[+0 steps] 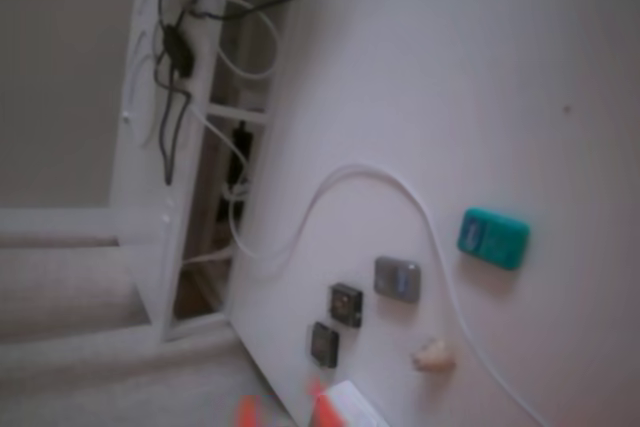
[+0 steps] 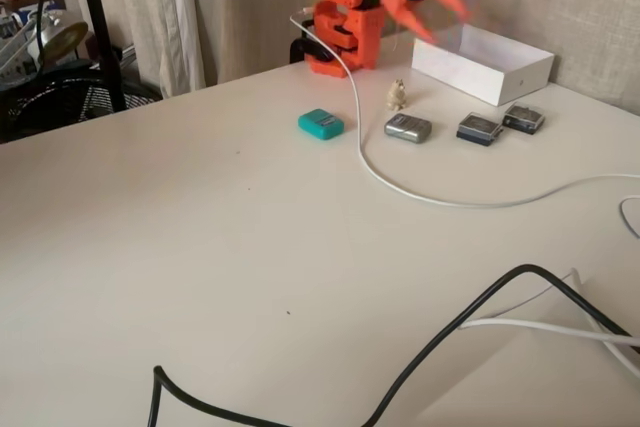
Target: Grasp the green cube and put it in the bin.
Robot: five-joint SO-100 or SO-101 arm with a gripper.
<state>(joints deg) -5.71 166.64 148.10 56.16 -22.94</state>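
one green cube [image 2: 321,124], three square pads [image 2: 408,128].

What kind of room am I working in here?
Probably a home room, not a lab: a white table with loose cables, curtains behind, and carpet beside it. The green cube lies untouched.

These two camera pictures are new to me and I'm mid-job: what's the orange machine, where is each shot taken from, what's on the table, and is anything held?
The orange machine is a small robot arm with a two-finger gripper, open and holding nothing. One fixed view faces the arm across the white table; the other looks down steeply, tilted. On the table lie the green cube, untouched, a grey pad, two dark pads, a small beige figure, a white cable and the white bin.
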